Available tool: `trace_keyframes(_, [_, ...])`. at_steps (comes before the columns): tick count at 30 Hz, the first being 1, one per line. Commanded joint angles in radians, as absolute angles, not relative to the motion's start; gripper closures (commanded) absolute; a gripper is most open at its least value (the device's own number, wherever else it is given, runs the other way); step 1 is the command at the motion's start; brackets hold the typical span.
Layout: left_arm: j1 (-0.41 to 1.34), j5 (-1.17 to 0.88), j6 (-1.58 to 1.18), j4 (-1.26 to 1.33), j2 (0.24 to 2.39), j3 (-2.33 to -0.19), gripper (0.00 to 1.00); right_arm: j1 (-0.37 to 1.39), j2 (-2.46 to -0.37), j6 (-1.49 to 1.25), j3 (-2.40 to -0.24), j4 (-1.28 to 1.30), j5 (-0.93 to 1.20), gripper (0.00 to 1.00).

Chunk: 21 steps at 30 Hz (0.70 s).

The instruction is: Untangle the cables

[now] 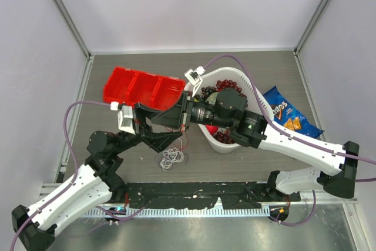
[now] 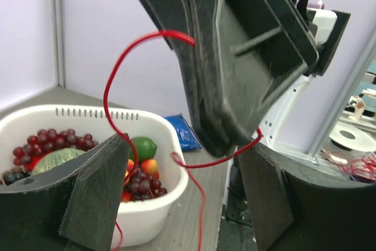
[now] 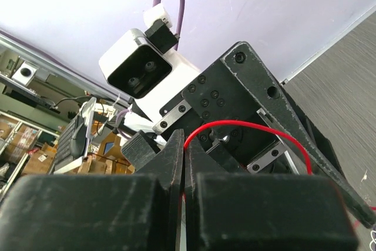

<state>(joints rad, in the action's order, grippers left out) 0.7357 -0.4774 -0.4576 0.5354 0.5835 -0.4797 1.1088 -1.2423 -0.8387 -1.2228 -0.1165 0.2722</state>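
My right gripper (image 1: 154,116) points left and is shut on a thin red cable (image 3: 252,125), which arches out from between its fingertips (image 3: 176,145). Its tip sits inside the wide-open jaws of my left gripper (image 1: 171,126). In the left wrist view the red cable (image 2: 109,89) loops up over the right gripper (image 2: 218,144), crosses between my open left fingers (image 2: 97,192) and hangs toward the table. The left gripper (image 2: 188,151) holds nothing. A small white cable coil (image 1: 172,157) lies on the table just below both grippers. Purplish-grey cables run along both arms.
A white basket (image 1: 226,146) of grapes and other fruit stands right of the grippers, under the right arm. A red divided bin (image 1: 141,89) sits behind the grippers. A blue chip bag (image 1: 289,116) lies at the right.
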Motion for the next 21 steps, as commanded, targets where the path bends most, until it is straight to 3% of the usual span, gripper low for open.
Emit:
trace_keyframes(1, [0.738, -0.396, -0.541, 0.759, 0.638, -0.463, 0.28, 1.111, -1.255, -0.871, -1.235, -0.218, 0.242, 0.99])
trace_keyframes(5, [0.736, -0.327, -0.612, 0.871, 0.657, -0.430, 0.55, 1.111, -1.261, -0.890, -1.209, -0.253, 0.230, 0.99])
trace_keyframes(9, [0.736, -0.302, -0.598, 0.879, 0.632, -0.402, 0.96, 1.111, -1.253, -0.885, -1.197, -0.244, 0.204, 0.99])
trace_keyframes(12, [0.736, -0.281, -0.604, 0.877, 0.595, -0.379, 1.00, 1.111, -1.243, -0.871, -1.195, -0.218, 0.189, 0.99])
trace_keyframes(13, [0.736, -0.278, -0.610, 0.873, 0.588, -0.376, 1.00, 1.111, -1.241, -0.853, -1.201, -0.186, 0.186, 0.94])
trace_keyframes(16, [0.736, -0.262, -0.629, 0.786, 0.552, -0.390, 1.00, 1.108, -1.223, -0.735, -1.223, -0.068, 0.132, 0.55])
trace_keyframes(18, [0.738, -0.247, -0.632, 0.679, 0.526, -0.414, 1.00, 1.103, -1.184, -0.645, -1.218, 0.096, 0.076, 0.34])
trace_keyframes(21, [0.735, -0.186, -0.643, 0.438, 0.496, -0.471, 1.00, 1.092, -1.102, -0.517, -1.204, 0.236, 0.037, 0.24])
